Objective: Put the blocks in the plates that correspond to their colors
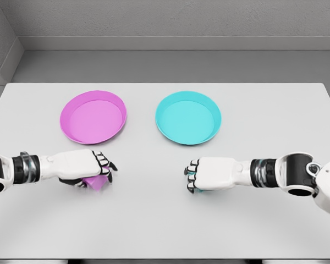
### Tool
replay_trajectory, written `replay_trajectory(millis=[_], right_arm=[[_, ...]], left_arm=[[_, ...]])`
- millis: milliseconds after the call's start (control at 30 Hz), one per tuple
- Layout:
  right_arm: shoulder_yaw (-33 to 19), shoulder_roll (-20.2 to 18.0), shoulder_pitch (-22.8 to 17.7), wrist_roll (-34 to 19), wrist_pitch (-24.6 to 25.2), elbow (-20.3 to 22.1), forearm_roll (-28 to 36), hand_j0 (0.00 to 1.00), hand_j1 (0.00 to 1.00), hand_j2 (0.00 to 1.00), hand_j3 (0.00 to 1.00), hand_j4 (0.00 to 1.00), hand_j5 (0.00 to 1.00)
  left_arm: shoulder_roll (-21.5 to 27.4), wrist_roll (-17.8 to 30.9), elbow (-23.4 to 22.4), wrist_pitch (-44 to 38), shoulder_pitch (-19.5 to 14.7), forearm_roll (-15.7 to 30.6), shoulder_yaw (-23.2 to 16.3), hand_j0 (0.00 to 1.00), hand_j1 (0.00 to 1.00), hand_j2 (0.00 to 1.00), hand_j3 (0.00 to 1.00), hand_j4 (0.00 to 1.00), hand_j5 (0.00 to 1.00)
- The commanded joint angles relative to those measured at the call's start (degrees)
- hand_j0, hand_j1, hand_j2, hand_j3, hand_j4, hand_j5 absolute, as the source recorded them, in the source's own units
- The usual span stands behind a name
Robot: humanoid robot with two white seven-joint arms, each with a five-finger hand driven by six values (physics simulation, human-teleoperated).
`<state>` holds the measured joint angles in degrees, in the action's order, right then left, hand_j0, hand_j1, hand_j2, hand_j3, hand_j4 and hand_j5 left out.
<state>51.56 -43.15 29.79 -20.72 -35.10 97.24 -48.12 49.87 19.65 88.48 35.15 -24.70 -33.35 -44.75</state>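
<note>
White table (154, 231), pink plate (93, 116) & cyan plate (188, 117) side by side

Both arms reach inward, low and level; the left hand (88, 166) curls its fingers over a pink block (97, 181), the right hand (209, 174) is closed, knuckles facing it

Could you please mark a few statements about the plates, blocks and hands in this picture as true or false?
1. The pink plate lies left of the cyan plate. True.
2. A block already lies in the cyan plate. False: both plates hold nothing.
3. The left hand is closed over a pink block. True.
4. The right hand hovers above the pink plate. False: it is near the table, in front of the cyan plate.
</note>
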Motion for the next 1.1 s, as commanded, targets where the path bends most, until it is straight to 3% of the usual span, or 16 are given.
replay_trajectory(millis=[0, 167, 633, 1067], right_arm=[[-0.8, -0.1, 0.0, 0.1, 0.1, -0.1, 0.3, 0.56, 0.56, 0.56, 0.56, 0.56, 0.56], [-1.0, 0.0, 0.4, 0.1, 0.1, -0.1, 0.3, 0.55, 0.55, 0.55, 0.55, 0.55, 0.55], [-1.1, 0.4, 2.9, 0.1, 0.1, -5.2, 0.3, 0.55, 0.55, 0.55, 0.55, 0.55, 0.55], [-1.1, 2.9, 5.9, 0.2, 0.1, -8.6, 0.5, 0.55, 0.55, 0.55, 0.55, 0.55, 0.55]], left_arm=[[0.1, 0.1, -0.2, -0.2, -0.2, 0.1, 0.0, 0.66, 0.66, 0.66, 0.66, 0.66, 0.66], [0.1, 0.1, -0.3, -0.2, -1.2, 0.1, 0.0, 0.66, 0.66, 0.66, 0.66, 0.66, 0.66], [-0.1, 0.1, -1.8, -0.2, -3.9, 0.1, 0.1, 0.66, 0.66, 0.66, 0.66, 0.66, 0.66], [-0.3, 0.1, -4.8, -0.2, -6.9, 0.1, 0.1, 0.66, 0.66, 0.66, 0.66, 0.66, 0.66]])
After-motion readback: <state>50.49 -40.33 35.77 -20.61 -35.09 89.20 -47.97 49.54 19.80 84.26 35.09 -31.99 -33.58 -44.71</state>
